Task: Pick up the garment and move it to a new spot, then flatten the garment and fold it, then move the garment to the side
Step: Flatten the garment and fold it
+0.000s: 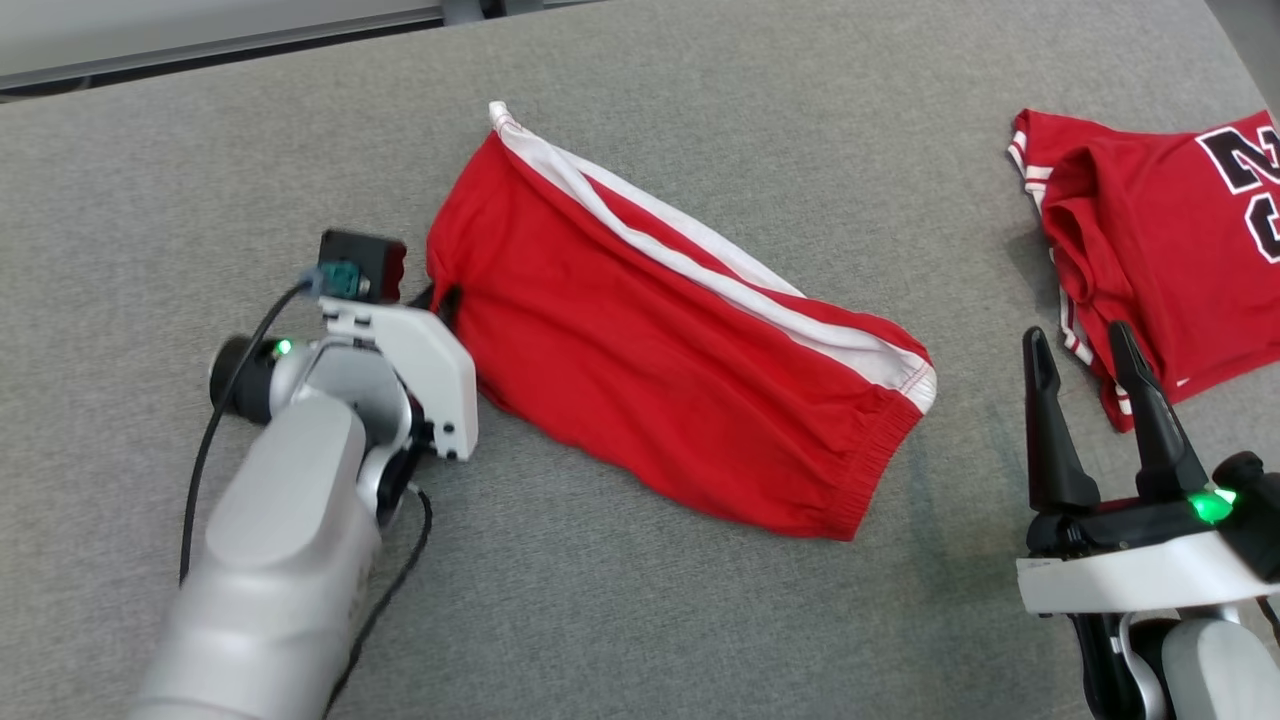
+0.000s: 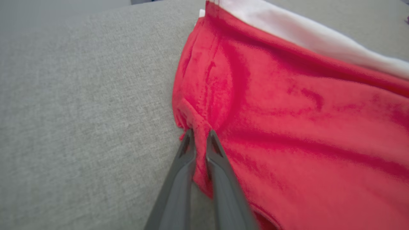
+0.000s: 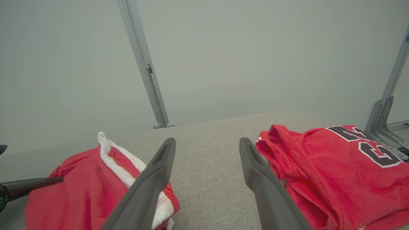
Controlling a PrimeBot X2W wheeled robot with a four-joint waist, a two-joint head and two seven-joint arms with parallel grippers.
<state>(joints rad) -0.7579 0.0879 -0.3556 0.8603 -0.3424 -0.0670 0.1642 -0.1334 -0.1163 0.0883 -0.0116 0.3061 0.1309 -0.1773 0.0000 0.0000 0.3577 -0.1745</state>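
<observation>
The garment is a pair of red shorts with a white side stripe, lying slanted in the middle of the grey cloth table. My left gripper is at its left edge. In the left wrist view, the left gripper is shut on a pinched fold of the garment's red hem. My right gripper stands open at the lower right, off the shorts' waistband end and touching nothing. In the right wrist view the right gripper holds nothing, with the garment to its left.
A red jersey with black and white numbers lies crumpled at the right edge of the table, just beyond my right gripper; the jersey fills the right of the right wrist view. A metal post and brackets stand past the far edge.
</observation>
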